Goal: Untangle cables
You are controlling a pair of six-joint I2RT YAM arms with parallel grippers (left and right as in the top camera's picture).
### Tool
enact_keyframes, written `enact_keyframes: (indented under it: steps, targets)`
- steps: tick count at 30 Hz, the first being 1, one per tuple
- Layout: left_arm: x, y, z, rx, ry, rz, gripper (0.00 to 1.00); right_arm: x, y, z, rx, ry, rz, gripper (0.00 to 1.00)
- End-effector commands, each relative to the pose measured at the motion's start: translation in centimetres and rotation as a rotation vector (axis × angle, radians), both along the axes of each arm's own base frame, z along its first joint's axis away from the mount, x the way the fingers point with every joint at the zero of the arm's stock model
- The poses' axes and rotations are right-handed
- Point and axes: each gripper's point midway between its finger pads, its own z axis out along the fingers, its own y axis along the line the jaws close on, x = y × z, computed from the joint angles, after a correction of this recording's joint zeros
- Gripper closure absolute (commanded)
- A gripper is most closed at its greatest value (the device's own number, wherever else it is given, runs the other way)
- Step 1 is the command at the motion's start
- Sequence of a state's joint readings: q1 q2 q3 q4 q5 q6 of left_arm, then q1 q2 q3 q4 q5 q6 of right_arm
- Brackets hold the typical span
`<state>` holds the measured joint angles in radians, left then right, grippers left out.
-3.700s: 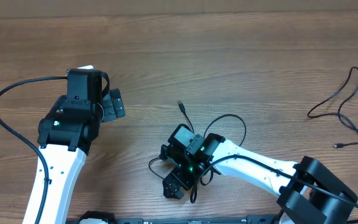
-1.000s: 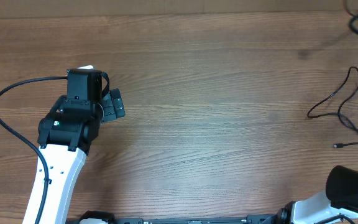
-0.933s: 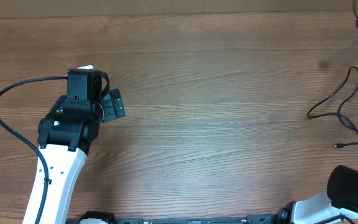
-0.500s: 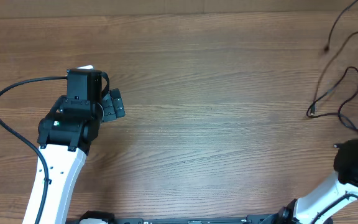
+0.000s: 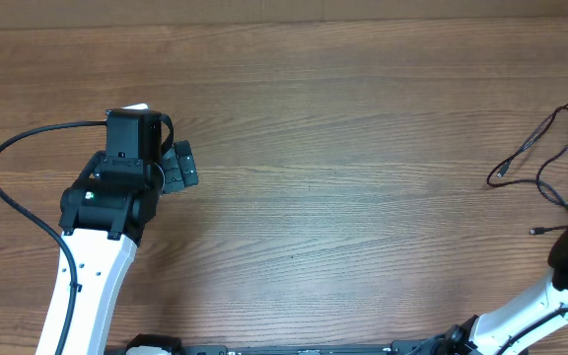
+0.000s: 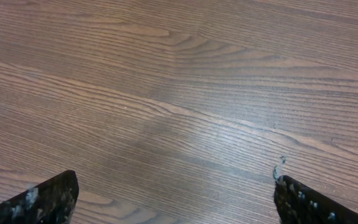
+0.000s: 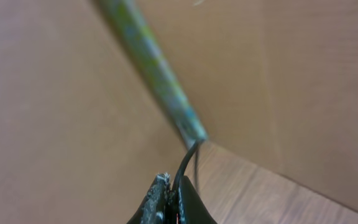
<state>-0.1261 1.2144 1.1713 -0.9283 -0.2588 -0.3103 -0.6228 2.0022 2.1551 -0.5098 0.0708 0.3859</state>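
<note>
Brown wood-grain table [image 5: 363,148], tan wall [image 7: 42,93] at its edge

Centre cable [image 7: 187,163] now aloft at far right

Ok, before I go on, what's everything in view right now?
cables: several, exact count unclear, thin black, far right of the table
held cable: one, thin black, pinched in the right gripper
table: one, brown wood
blurred strip: one, greenish, right wrist view only, cannot tell what it is
left arm: white and black, left side, with thick black wire
left gripper: open, empty
right arm: white and black, lower right corner
right gripper: shut on the held cable
</note>
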Motion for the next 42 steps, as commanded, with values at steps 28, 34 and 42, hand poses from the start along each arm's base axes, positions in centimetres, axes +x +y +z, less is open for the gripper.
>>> enact_keyframes:
  steps: [28,34,42]
  targets:
    - [0.0,0.3,0.7,0.015,-0.018,0.001,0.00,-0.3,4.3,-13.6,0.331,0.350,0.206,0.00]
    - [0.0,0.3,0.7,0.015,-0.019,0.002,0.00,-0.6,9.3,-12.1,0.351,0.381,0.391,0.00]
    - [0.0,0.3,0.7,0.015,-0.018,0.002,0.00,-2.4,20.8,-6.9,0.165,0.521,0.581,0.00]
